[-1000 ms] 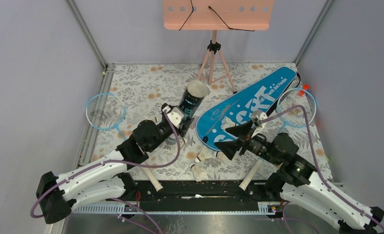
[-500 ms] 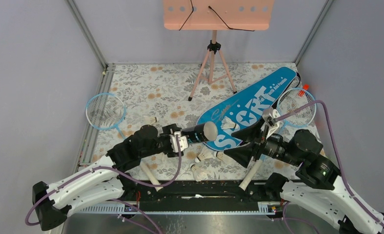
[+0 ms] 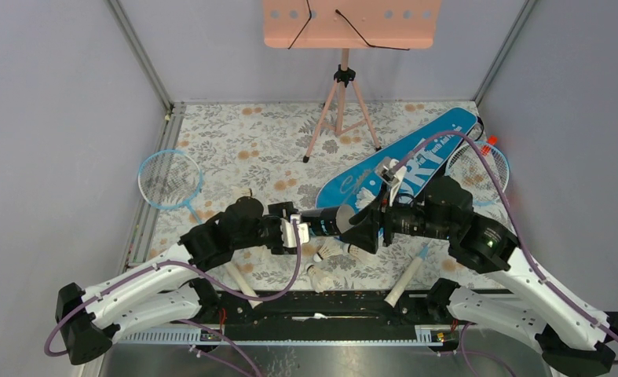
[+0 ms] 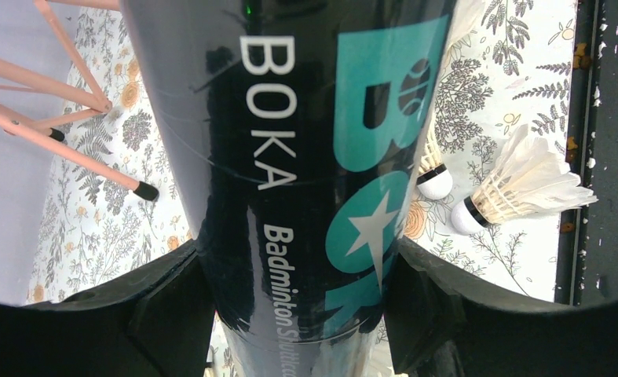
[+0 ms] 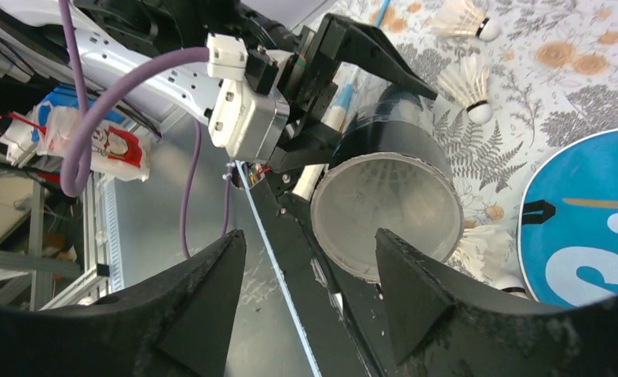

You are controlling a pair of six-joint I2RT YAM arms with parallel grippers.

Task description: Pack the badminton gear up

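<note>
a black cylindrical tube [image 3: 321,221] with teal lettering lies level just below the middle of the top view, its open pale mouth turned to the right of the frame. the left gripper [image 3: 307,225] is clamped round the tube's closed end; in the left wrist view both dark fingers press on its sides. the right gripper [image 3: 366,228] sits right at the tube's mouth, and in the right wrist view its fingers [image 5: 415,290] stand apart with nothing between them, the mouth just beyond their tips. whether a finger touches the rim i cannot tell.

below the tube three white feather shuttlecocks [image 3: 329,249] lie close together on the flowered table cover [image 3: 243,141], and another [image 3: 243,193] lies to the left, above the left arm. a long blue bag lettered sport [image 3: 423,157] slants toward the upper right, partly under the right arm. one light-blue-rimmed racket [image 3: 170,178] lies at the left edge, a second [image 3: 478,169] at the right, beside the bag's top. a pink tripod stand [image 3: 343,94] stands at the top centre.
</note>
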